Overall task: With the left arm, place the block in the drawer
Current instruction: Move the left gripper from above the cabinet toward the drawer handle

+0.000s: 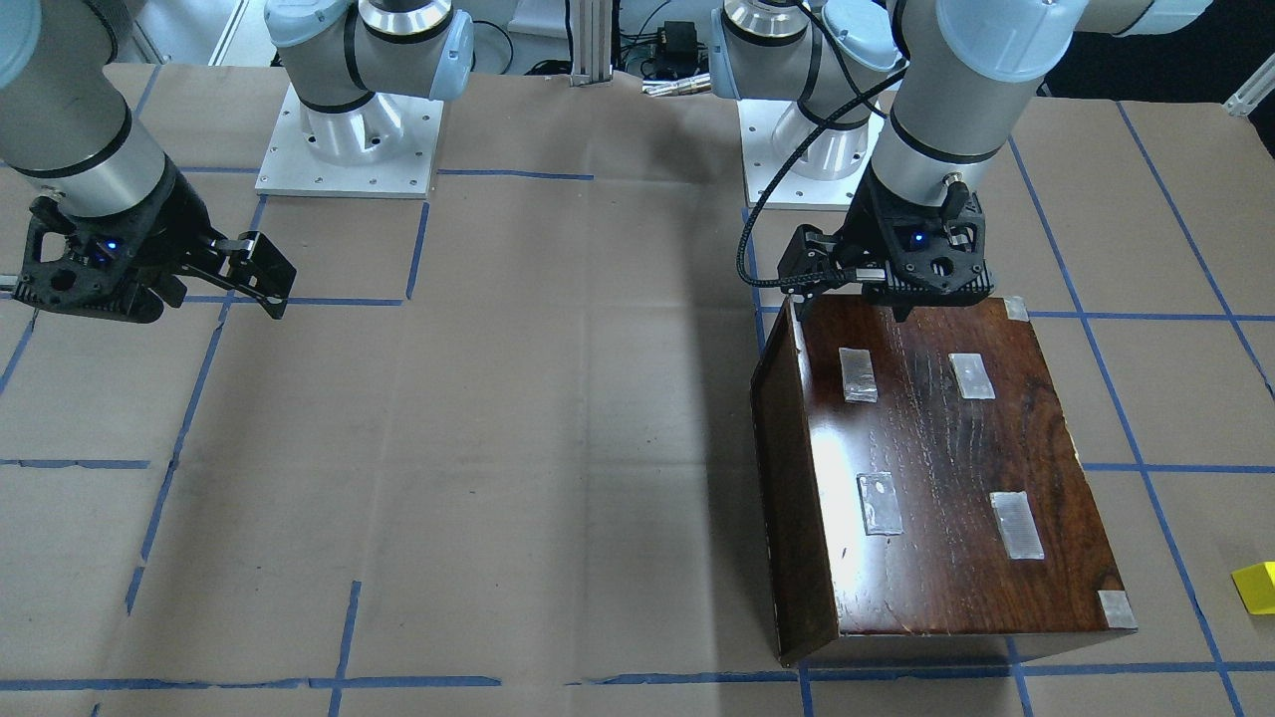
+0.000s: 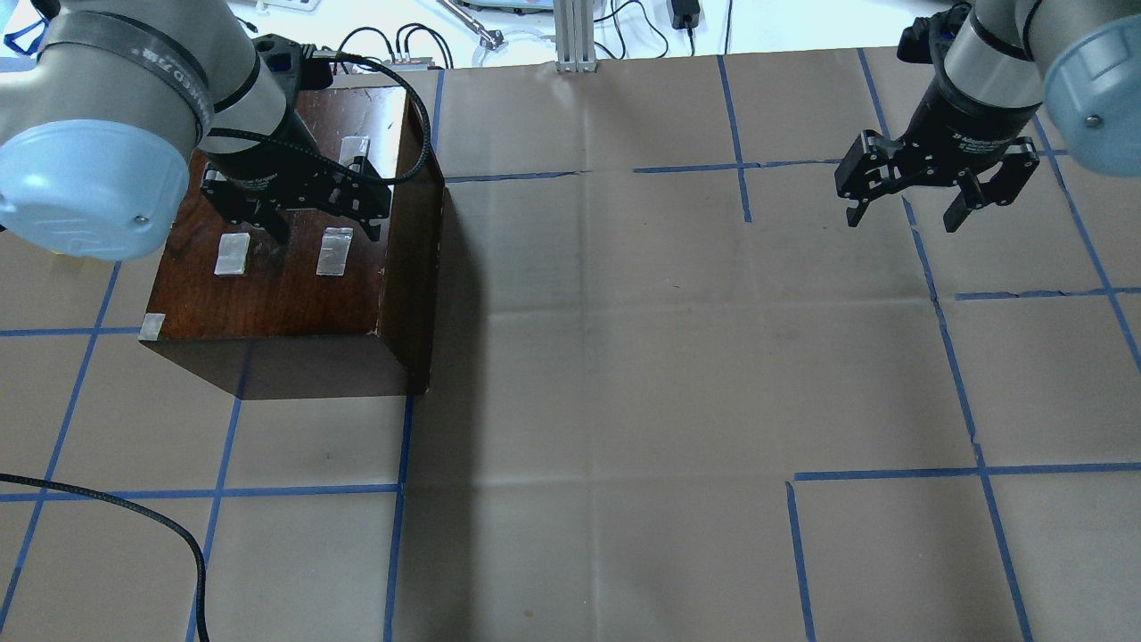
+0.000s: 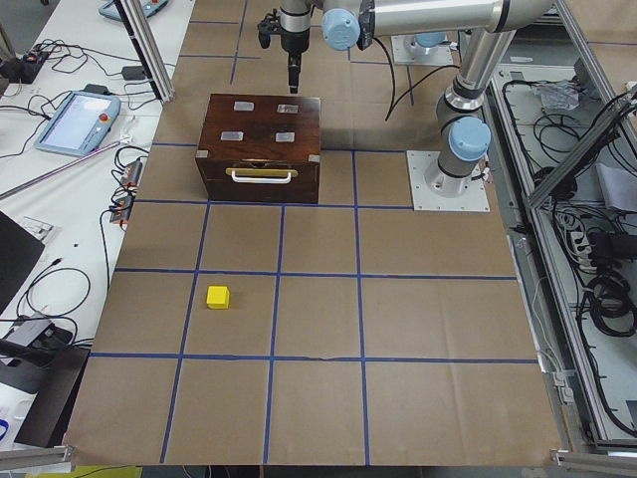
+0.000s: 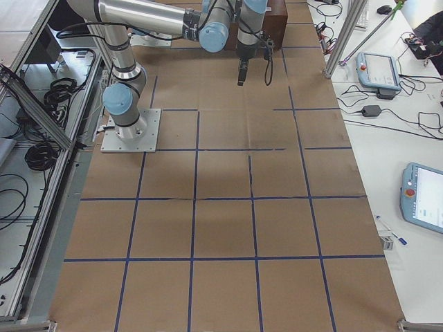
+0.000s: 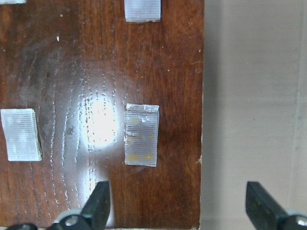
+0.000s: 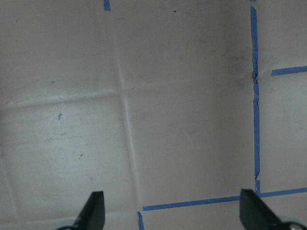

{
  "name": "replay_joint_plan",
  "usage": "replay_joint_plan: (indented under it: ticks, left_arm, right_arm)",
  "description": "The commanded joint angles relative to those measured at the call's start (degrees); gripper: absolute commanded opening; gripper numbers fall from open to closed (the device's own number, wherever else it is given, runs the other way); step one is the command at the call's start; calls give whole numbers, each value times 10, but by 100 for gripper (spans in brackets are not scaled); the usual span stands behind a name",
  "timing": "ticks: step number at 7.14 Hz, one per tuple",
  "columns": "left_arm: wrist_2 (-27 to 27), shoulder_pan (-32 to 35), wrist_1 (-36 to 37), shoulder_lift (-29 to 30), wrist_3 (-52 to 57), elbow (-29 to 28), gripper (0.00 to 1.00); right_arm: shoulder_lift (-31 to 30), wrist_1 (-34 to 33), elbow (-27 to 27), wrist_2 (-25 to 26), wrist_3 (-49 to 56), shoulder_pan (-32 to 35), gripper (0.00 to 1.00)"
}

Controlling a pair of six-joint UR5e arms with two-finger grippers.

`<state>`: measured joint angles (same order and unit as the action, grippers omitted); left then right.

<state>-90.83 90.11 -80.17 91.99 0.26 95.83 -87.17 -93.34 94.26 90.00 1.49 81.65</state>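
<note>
The yellow block (image 1: 1255, 588) lies on the brown paper beyond the box, far from both grippers; it also shows in the exterior left view (image 3: 218, 297). The glossy dark-brown box (image 2: 285, 285) has silver tape patches on top. The drawer's pale tray is hidden; only the box front with a pale handle (image 3: 261, 176) shows. My left gripper (image 2: 323, 232) is open and empty just above the box top, near its edge (image 5: 178, 211). My right gripper (image 2: 905, 216) is open and empty above bare paper (image 6: 172, 215).
Blue tape lines grid the paper-covered table (image 2: 624, 357). The left arm's black cable (image 2: 134, 517) hangs in the air at the near left corner. The arm bases (image 1: 349, 149) stand at the robot's side. Teach pendants (image 4: 377, 69) lie off the table's edge.
</note>
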Motion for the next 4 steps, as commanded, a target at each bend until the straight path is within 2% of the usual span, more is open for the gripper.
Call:
replay_joint_plan:
  ticks: [1,4]
  left_arm:
    - [-3,0,1,5,0,-1,99]
    - [0,0,0,2,0,-5,99]
  right_arm:
    - [0,0,0,0,-1,0,100]
    - [0,0,0,0,0,0,100]
